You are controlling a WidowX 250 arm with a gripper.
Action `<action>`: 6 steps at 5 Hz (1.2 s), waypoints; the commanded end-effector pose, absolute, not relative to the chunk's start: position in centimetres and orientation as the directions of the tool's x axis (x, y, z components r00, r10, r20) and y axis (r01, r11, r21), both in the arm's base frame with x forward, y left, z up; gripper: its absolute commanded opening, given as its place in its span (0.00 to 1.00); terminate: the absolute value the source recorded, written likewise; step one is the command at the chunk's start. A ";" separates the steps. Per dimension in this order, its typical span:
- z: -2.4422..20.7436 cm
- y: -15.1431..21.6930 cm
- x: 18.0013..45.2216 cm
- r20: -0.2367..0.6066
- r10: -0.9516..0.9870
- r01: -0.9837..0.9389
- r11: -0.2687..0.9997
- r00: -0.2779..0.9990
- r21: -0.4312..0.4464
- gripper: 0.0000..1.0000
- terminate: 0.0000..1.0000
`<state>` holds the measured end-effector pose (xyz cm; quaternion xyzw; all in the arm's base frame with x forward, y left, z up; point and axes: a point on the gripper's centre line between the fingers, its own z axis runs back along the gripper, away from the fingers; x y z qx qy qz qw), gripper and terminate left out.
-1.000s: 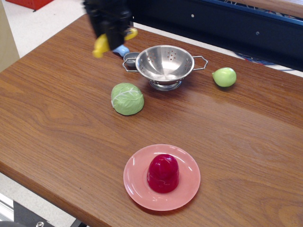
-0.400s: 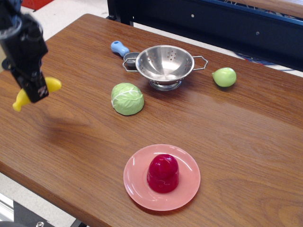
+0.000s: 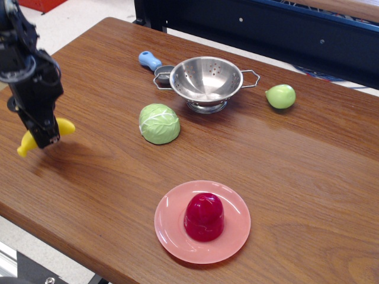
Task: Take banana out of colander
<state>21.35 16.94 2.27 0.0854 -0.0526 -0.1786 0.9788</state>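
Note:
The yellow toy banana (image 3: 64, 126) is held in my black gripper (image 3: 45, 137) at the far left of the wooden table, just above or at the tabletop. Its two ends stick out on either side of the fingers. The gripper is shut on it. The shiny steel colander (image 3: 206, 81) stands empty at the back middle of the table, well to the right of the gripper.
A green cabbage (image 3: 159, 123) lies in front of the colander. A green pear-like fruit (image 3: 280, 96) is to its right. A blue-handled scoop (image 3: 151, 61) lies behind the colander's left handle. A pink plate (image 3: 234, 236) with a red dome (image 3: 204, 216) sits near the front edge.
The gripper carried the banana from beside the colander far to the left, then lowered it towards the tabletop near the left edge.

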 end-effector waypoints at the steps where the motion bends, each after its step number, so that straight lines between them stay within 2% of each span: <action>1: 1.0 16.6 21.1 0.081 -0.371 0.339 0.903 0.925 0.262 0.00 0.00; 2: 1.0 15.8 21.1 0.073 -0.366 0.332 0.899 0.928 0.284 1.00 0.00; 3: 2.4 15.2 21.2 0.085 -0.331 0.302 0.921 0.940 0.244 1.00 0.00; 4: 5.1 14.2 21.6 0.142 -0.295 0.265 0.944 0.945 0.195 1.00 0.00; 5: 7.9 13.4 22.2 0.159 -0.271 0.255 0.961 0.950 0.110 1.00 0.00; 6: 7.9 13.4 22.2 0.159 -0.271 0.255 0.961 0.950 0.110 1.00 0.00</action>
